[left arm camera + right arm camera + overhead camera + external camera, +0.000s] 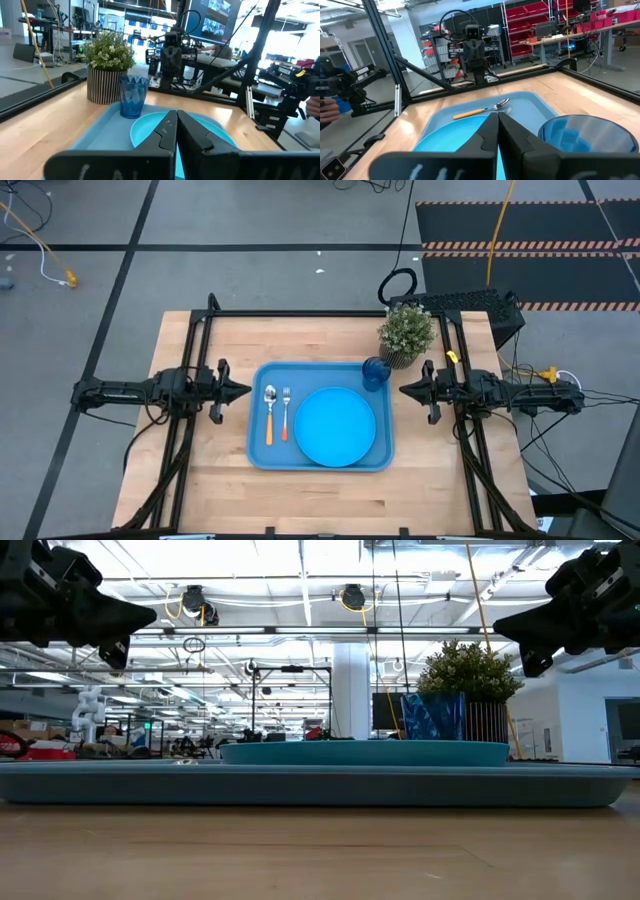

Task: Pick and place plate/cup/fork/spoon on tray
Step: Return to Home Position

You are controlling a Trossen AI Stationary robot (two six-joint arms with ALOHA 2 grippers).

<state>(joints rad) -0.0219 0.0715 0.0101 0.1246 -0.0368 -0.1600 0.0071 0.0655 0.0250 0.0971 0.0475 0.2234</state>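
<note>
Left gripper (243, 390) and right gripper (404, 390) (fingers together, empty) stand clear of the tray (258, 445), one at either end; the spoon (270, 412) is unseen at table level.

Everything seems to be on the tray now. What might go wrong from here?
1. The cup stands upright in a corner of the tray, near the right gripper and the potted plant; a low sweep of that arm might tip it.
2. The spoon and fork lie loose beside the plate; moving the tray may slide them.
The left gripper waits at the tray's other side.
</note>
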